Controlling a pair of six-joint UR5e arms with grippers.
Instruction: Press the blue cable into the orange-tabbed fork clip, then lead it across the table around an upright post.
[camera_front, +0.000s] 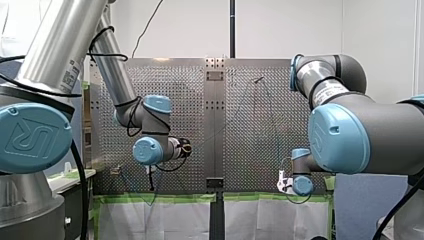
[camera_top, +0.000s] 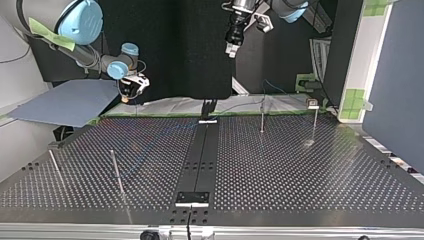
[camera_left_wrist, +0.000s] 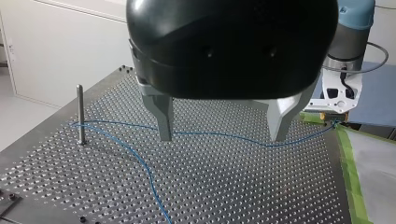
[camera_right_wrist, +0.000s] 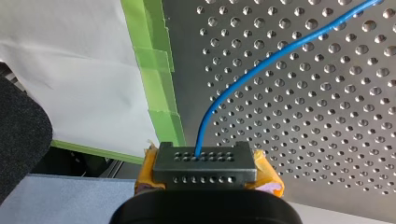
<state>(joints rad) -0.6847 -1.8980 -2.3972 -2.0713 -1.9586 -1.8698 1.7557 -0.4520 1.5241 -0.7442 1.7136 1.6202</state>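
Firmly, my right hand pinches the blue cable.

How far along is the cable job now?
Looks done: the cable bends at a post. In hand: my right gripper is shut on the cable; my left gripper hangs open above it. Left: the likely clip is too small to tell whether the cable sits in it, so pressing may remain.

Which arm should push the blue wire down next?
Probably left. My left gripper hangs over the blue cable, fingers open above it. My right gripper is at the edge of the table, fingers shut on the cable's end, so it is busy.
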